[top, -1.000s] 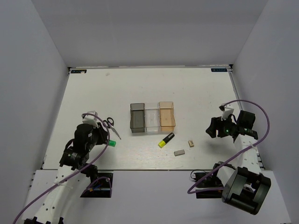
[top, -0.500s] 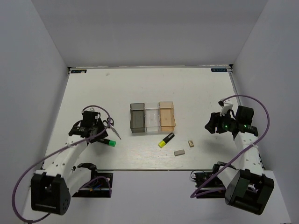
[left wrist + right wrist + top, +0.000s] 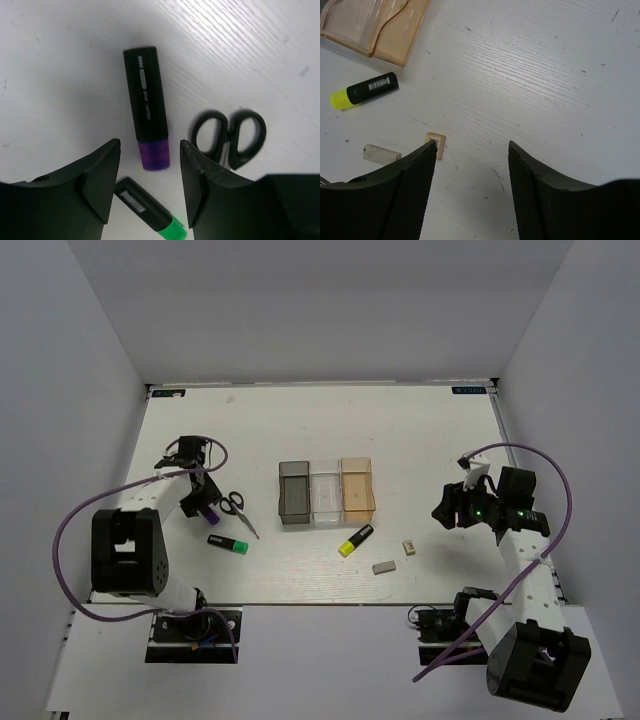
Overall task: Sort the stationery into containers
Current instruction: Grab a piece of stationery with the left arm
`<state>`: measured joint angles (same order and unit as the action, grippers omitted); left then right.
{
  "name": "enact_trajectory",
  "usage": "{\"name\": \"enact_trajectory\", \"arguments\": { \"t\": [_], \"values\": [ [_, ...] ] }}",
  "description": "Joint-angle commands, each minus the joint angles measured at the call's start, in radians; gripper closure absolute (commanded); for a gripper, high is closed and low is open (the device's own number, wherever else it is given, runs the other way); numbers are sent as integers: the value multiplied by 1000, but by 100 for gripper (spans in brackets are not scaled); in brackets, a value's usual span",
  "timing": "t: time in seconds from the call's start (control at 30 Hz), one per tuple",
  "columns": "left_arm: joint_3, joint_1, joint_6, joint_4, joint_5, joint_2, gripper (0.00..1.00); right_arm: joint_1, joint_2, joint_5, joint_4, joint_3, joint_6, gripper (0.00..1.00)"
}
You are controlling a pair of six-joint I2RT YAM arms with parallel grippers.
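Okay, looks like a grab on the purple highlighter [image 3: 146,112] for the left gripper [image 3: 149,152], fingers spread wide and empty, poised above with the purple end showing in the gap. Better to shift toward the middle of the black barrel before closing instead of pinching the cap end, and to keep the pads square across the barrel, not along it. Worth minding the neighbours: scissors [image 3: 230,137] just beside it on the bin side, green highlighter [image 3: 150,210] just off the purple tip toward the near edge, both close enough to get nudged or scooped by a sloppy descent. Straight down, gentle squeeze, clean lift, then over to the row in the middle of the counter [image 3: 400,430]: dark grey bin [image 3: 294,494], clear bin [image 3: 326,492], orange bin [image 3: 358,489], nothing visible inside any from above. Right gripper [image 3: 471,150] likewise spread and empty, hanging toward the right edge, beige eraser [image 3: 435,145] near one fingertip, grey eraser [image 3: 381,153] and yellow highlighter [image 3: 365,91] beyond it toward the centre. As for the purple one itself: stubby round black body, tiny pale print along the side, purple end, lying flat between the left edge and the bins, probably prone to rolling if bumped.
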<state>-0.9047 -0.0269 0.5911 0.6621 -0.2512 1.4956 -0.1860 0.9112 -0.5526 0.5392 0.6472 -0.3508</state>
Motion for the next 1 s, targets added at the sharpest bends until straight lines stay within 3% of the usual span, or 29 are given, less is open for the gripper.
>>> {"name": "enact_trajectory", "arguments": {
  "t": [0.0, 0.47, 0.57, 0.6, 0.7, 0.73, 0.8, 0.9, 0.97],
  "values": [
    [-48, 47, -5, 7, 12, 47, 38, 6, -1, -4, 27, 26, -16, 38],
    [-11, 105, 27, -130, 102, 178, 37, 8, 12, -9, 31, 31, -8, 36],
    [26, 105, 35, -145, 102, 186, 47, 10, 8, -12, 36, 32, -7, 36],
    [35, 105, 35, -148, 99, 186, 57, 5, 8, -10, 33, 34, -8, 36],
    [78, 105, 38, -163, 96, 181, 71, 7, 5, -15, 33, 34, -7, 36],
    [82, 105, 38, -164, 99, 177, 81, 8, 5, -18, 30, 32, -8, 36],
    [81, 102, 39, -151, 107, 160, 88, 8, 5, -20, 36, 29, -10, 35],
    [35, 79, 24, -108, 115, 97, 97, 7, 2, -33, 42, 29, -20, 18],
    [-3, 33, -2, -78, 110, 20, 99, 8, 2, -52, 54, 28, -33, 20]
  ]
}}
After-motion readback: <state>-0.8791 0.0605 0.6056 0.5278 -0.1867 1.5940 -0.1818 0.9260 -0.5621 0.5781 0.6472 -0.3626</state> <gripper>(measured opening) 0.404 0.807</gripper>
